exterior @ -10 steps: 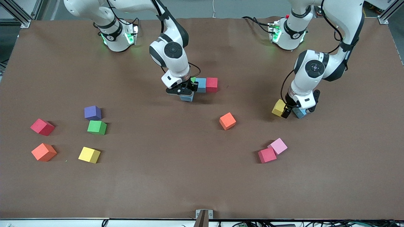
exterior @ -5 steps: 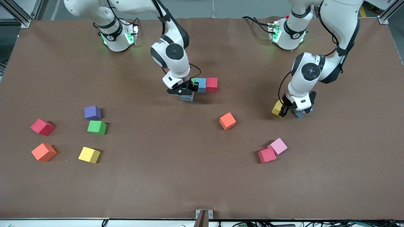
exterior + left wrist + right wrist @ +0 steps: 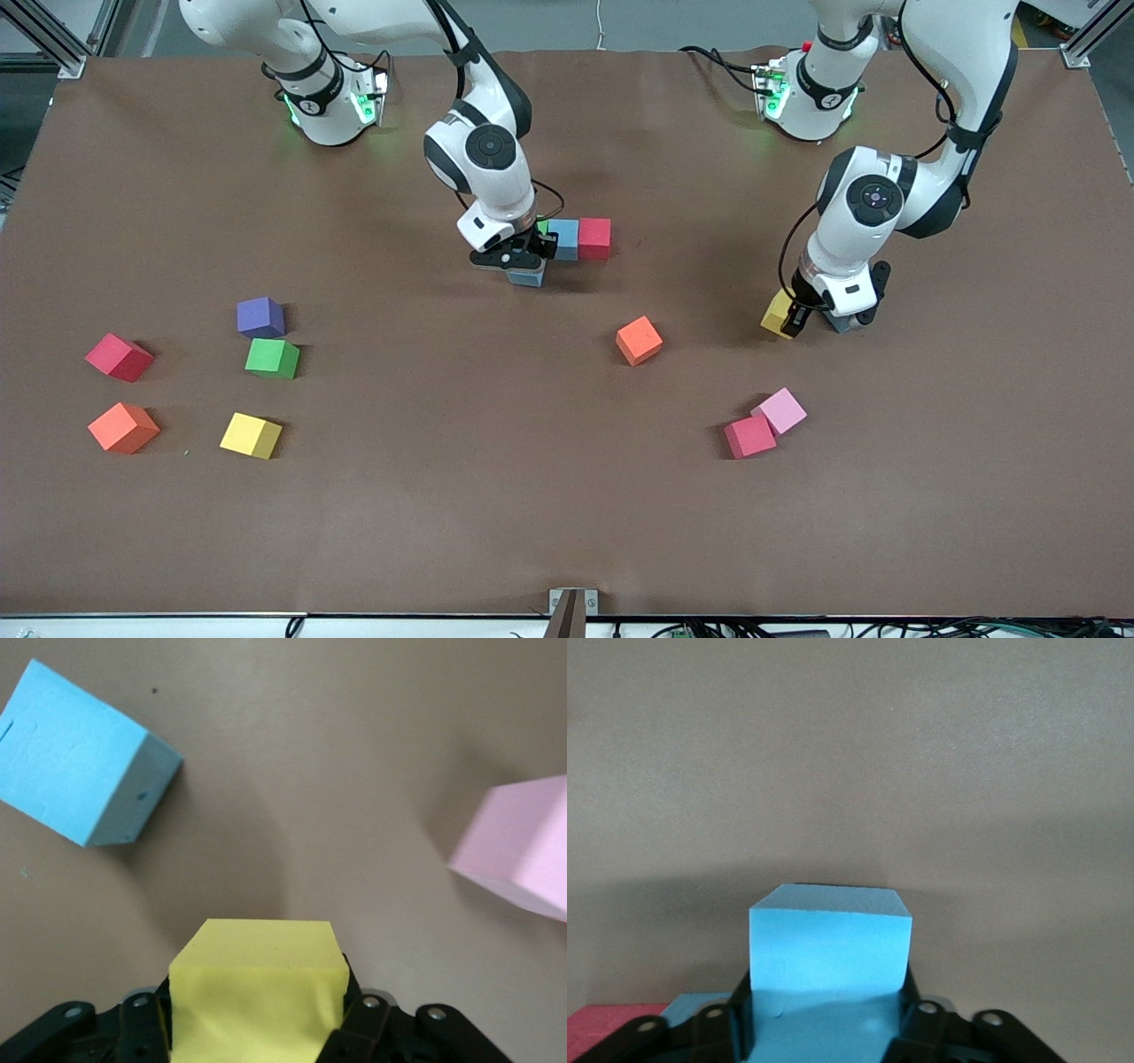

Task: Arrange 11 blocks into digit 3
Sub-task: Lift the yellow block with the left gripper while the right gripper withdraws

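A short row of blocks lies mid-table: a green block (image 3: 541, 225), a blue one (image 3: 565, 239) and a red one (image 3: 594, 237). My right gripper (image 3: 524, 264) (image 3: 828, 992) is down around another blue block (image 3: 528, 277) (image 3: 828, 943), which rests on the table against the row's green end, nearer the front camera. Toward the left arm's end, my left gripper (image 3: 797, 317) (image 3: 255, 1010) is shut on a yellow block (image 3: 776, 314) (image 3: 255, 992) low at the table. A light blue block (image 3: 838, 322) (image 3: 84, 753) lies beside it, mostly hidden by the hand in the front view.
Loose blocks: orange (image 3: 639, 340) mid-table; pink (image 3: 781, 410) (image 3: 523, 850) touching dark pink (image 3: 749, 436) nearer the camera. At the right arm's end lie purple (image 3: 260, 316), green (image 3: 271, 357), red (image 3: 118, 357), orange (image 3: 122, 427) and yellow (image 3: 251, 435).
My left gripper has closed on the yellow block and shifted slightly with it toward the camera. The right arm has hardly moved over its blue block.
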Robot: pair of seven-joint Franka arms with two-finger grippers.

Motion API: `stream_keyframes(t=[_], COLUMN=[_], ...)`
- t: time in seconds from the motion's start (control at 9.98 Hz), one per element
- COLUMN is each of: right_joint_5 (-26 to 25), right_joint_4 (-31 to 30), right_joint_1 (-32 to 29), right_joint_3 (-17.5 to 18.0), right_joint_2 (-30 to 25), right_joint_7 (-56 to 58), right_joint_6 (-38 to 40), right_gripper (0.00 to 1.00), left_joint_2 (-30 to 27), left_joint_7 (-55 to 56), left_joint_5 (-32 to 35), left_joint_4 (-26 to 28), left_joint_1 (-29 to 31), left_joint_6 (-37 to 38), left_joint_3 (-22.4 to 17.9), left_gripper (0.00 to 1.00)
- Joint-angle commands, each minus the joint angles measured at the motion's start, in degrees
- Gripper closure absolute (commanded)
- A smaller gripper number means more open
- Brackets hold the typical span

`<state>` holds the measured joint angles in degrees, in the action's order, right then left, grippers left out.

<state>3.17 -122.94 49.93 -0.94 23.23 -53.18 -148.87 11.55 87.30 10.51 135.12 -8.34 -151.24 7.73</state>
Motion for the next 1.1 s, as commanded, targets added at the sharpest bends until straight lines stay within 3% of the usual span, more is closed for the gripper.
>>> stream_keyframes(t=[0.0, 0.3, 0.5, 0.7, 1.0], right_joint_5=[-0.7, -0.7, -0.6, -0.6, -0.7], right_joint_4=[-0.7, -0.6, 2.8, 7.3, 7.4], right_joint_1=[0.4, 0.0, -3.4, -12.4, -31.8], right_joint_3=[-0.3, -0.3, -0.9, -0.9, -0.8], right_joint_2=[-0.4, -1.4, -6.5, -10.3, -10.8], right_joint_7=[-0.2, 0.0, 0.3, 2.4, 21.8], right_joint_6=[-0.7, 0.4, 9.7, 18.7, 18.5], right_gripper=[0.0, 0.0, 0.0, 0.0, 0.0], left_joint_2=[-0.2, 2.8, 5.2, 5.3, 7.1], left_joint_7=[5.3, 13.6, 17.4, 21.0, 21.5], left_joint_5=[0.5, -0.5, -2.5, -2.4, -2.2], left_joint_4=[-8.3, -19.7, -25.5, -26.7, -28.9], left_joint_1=[-0.1, -0.5, -0.5, -0.8, -1.5], left_joint_6=[8.4, 16.0, 19.2, 19.8, 20.5], left_joint_3=[3.2, 7.8, 10.7, 12.7, 13.2], left_gripper=[0.87, 0.87, 0.87, 0.87, 0.87])
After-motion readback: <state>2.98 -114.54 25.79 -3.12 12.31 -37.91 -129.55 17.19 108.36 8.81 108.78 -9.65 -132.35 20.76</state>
